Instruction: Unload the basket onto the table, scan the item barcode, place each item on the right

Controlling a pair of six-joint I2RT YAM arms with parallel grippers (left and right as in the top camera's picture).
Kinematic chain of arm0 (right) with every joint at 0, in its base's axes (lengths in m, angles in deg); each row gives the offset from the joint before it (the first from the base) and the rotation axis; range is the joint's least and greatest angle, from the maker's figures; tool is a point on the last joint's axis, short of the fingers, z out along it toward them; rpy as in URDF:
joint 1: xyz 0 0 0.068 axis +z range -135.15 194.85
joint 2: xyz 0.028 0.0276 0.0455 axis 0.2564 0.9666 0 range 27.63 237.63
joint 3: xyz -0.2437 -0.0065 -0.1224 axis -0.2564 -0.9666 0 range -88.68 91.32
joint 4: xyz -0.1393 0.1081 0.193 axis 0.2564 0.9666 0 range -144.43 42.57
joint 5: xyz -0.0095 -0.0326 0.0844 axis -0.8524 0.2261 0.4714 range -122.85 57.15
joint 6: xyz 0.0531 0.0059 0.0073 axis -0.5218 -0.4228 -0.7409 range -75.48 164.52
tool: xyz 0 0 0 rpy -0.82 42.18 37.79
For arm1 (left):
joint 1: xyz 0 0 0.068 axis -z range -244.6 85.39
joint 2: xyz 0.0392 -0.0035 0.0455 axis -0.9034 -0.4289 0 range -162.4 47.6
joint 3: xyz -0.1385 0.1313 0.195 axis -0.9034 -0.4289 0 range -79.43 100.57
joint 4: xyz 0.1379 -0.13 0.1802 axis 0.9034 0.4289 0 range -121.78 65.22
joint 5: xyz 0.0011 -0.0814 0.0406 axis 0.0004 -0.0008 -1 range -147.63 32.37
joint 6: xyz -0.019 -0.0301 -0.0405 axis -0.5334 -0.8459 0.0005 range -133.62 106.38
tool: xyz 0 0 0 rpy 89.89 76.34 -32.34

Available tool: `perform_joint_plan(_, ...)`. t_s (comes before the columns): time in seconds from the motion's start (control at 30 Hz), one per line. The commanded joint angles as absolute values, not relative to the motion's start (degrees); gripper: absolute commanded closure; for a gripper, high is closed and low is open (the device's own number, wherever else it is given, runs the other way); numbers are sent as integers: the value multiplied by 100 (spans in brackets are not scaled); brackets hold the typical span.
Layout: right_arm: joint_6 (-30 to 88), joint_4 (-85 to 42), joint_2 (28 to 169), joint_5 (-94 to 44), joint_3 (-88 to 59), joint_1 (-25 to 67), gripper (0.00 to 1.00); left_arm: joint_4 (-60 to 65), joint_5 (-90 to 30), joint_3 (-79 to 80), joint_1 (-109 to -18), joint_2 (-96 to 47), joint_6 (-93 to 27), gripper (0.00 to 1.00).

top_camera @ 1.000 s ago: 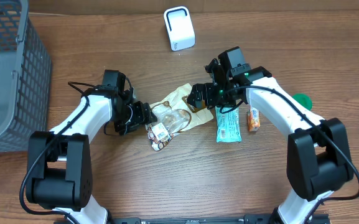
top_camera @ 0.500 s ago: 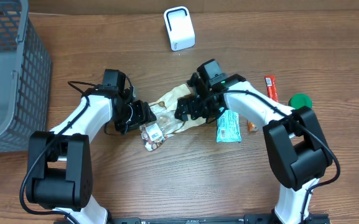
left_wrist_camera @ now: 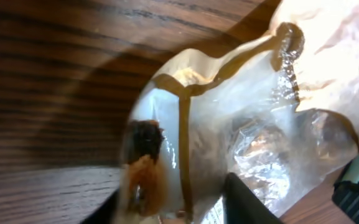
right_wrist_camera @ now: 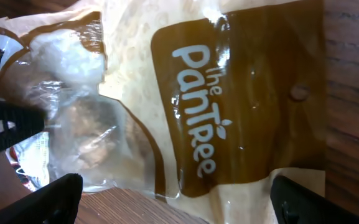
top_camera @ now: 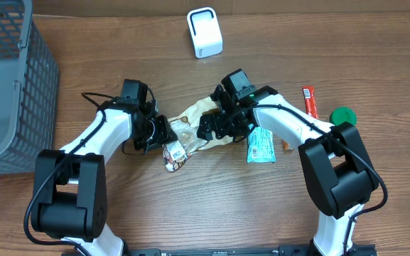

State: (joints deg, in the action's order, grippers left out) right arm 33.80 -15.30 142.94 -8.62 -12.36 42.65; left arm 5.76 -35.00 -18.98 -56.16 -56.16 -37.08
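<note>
Counter (top_camera: 190, 206) of brown wood fills my overhead view, with a grey wire basket (top_camera: 6, 85) at its far left corner. Both arms reach in toward the middle, where the snack bag (top_camera: 189, 128) lies flat, a tan and brown pouch with a clear window, running from far right to near left. My left hand (top_camera: 162, 135) is at the bag's near left end. On the left wrist camera its fingers (left_wrist_camera: 244, 196) sit on either side of the crinkled clear film, but I cannot tell whether they are clamped on it. My right hand (top_camera: 209, 128) is over the bag's far right part with its jaws spread wide and nothing in them. Its wrist camera looks straight down on the printed brown panel. A white scanner (top_camera: 205, 32) stands at the far edge, well apart from the bag. To the right of the bag lies a teal packet (top_camera: 260, 146). Further right are a red stick (top_camera: 309, 101) and a green lid (top_camera: 343, 115).
</note>
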Motion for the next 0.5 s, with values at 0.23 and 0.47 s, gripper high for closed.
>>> perform_joint_plan(0.23,3493,-1254,14342,-705,-902,4109,0,690,-3357,-1857,-5874,-5544,-3422,85)
perform_joint_plan(0.47,3924,-555,14338,-508,-318,3865,0,1195,-2765,-1590,-6440,-5334,-2764,85)
